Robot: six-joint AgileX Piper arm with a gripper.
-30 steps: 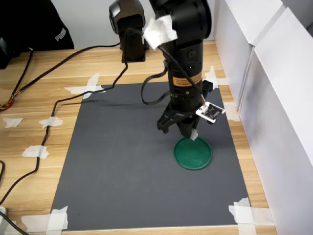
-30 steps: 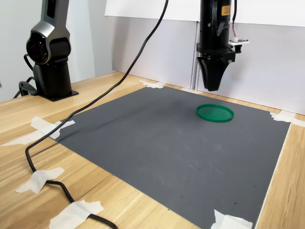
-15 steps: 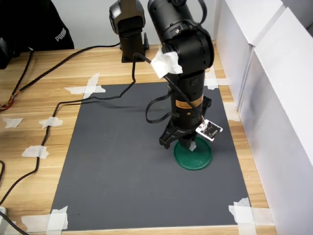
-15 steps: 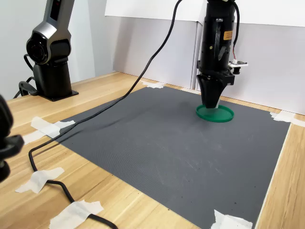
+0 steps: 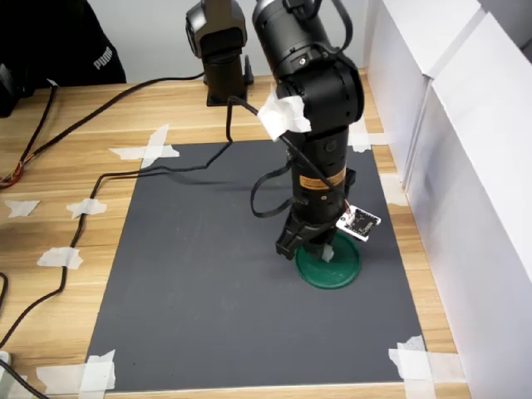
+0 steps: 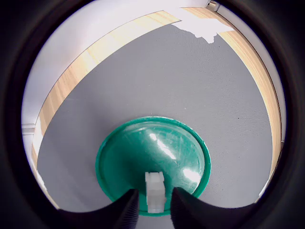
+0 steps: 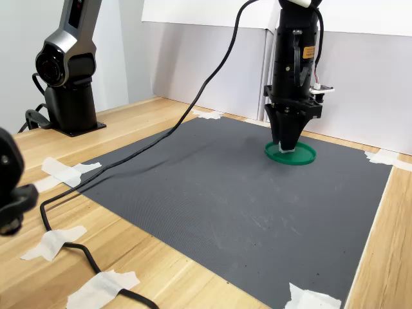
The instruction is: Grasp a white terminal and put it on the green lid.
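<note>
In the first exterior view, the black arm reaches straight down over the dark mat, and its gripper is low over the green lid. A small bit of white, the white terminal, peeks out at the tips, right above the far part of the lid as this view shows it. In the wrist view, the two dark fingers have let go of the white terminal between them, one on each side. The little block's long side runs along the fingers, pointing away from the camera. The green lid lies right under it, and the block sits over the edge part of the disc closest to the gripper, not over the middle. I cannot tell if it is touching the lid yet. In the second exterior view, the gripper points straight down, with its tip at the green lid, toward the second exterior view's left side of the disc. The white terminal shows as a tiny pale spot at the tip. I think the fingers only need to finish spreading apart, because the lid is directly below.
</note>
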